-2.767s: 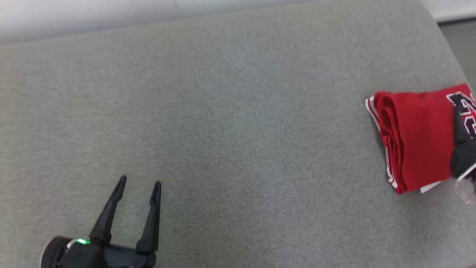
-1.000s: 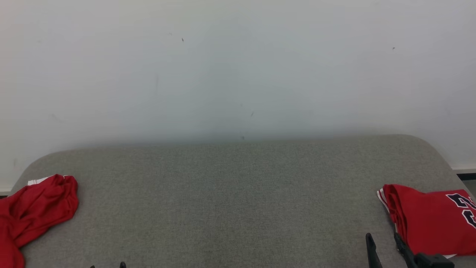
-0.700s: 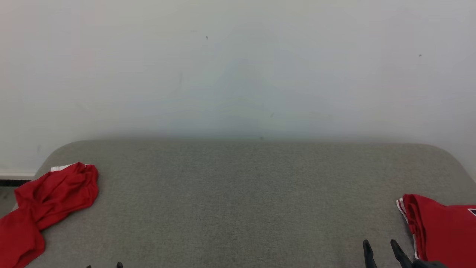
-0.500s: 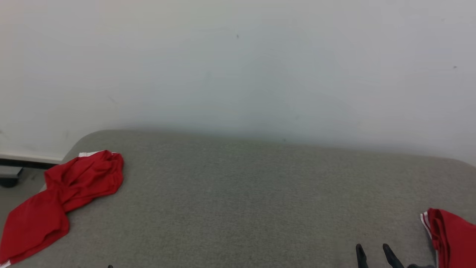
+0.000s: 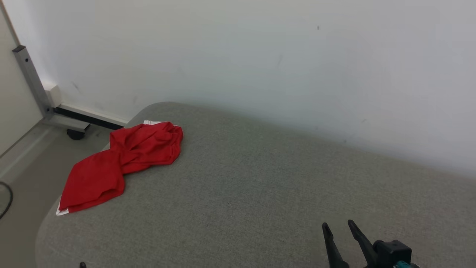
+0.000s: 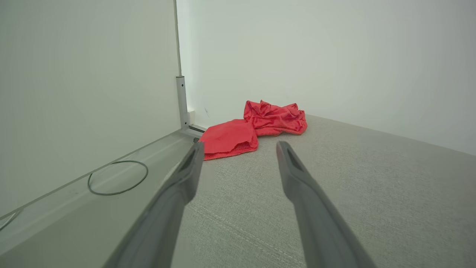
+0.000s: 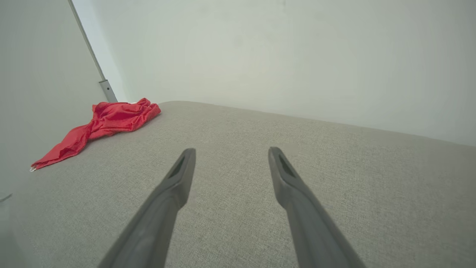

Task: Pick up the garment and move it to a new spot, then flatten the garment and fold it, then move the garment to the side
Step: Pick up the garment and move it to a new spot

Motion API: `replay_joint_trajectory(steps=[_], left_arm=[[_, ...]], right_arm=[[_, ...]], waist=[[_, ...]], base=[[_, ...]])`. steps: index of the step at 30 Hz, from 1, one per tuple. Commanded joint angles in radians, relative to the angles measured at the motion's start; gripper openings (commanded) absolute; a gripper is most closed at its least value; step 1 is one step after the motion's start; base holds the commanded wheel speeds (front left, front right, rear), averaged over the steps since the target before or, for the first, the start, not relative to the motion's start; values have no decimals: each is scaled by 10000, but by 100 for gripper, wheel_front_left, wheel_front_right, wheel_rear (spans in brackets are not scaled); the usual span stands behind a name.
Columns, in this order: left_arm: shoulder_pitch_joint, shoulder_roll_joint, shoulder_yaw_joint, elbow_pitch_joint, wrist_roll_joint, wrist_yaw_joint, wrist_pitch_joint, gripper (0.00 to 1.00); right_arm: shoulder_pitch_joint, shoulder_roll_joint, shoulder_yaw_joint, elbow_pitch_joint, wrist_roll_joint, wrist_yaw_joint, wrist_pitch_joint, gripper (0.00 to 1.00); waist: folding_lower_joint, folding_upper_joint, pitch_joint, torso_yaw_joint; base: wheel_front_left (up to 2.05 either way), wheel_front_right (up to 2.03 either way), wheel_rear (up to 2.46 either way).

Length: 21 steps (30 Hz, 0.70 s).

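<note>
Head view: the crumpled red garment lies at the table's far left corner. The left gripper, open and empty, points toward it, near but apart; the right gripper, likewise open, sits well apart at lower right.

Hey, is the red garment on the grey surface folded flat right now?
No, the red garment lies twisted and bunched up, unfolded, near the far left corner of the grey cushion.
</note>
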Motion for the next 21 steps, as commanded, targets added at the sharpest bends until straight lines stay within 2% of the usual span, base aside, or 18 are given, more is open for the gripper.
replay_joint_trajectory(steps=[1,12,15,20,21], left_arm=[[165,-52,61,-80,-8,35,-24,100],[240,-303,198,-245,-34,41,-24,100],[-233,-321,128,7,-281,-41,34,100],[-2303,154,-359,787,-464,-188,1335,100],[-2303,154,-359,787,-464,-188,1335,100]], right_arm=[[-126,10,77,71,-45,-23,-66,100],[-431,7,322,531,-78,-23,-221,100],[-381,8,303,543,-132,-23,-158,100],[-239,-32,173,306,-491,-24,120,100],[-239,-32,173,306,-491,-24,120,100]], waist=[[0,-1,348,364],[0,-1,444,448],[0,-1,472,445],[0,-1,618,501],[0,-1,618,501]], base=[[0,0,0],[0,0,0],[0,0,0],[0,0,0],[0,0,0]])
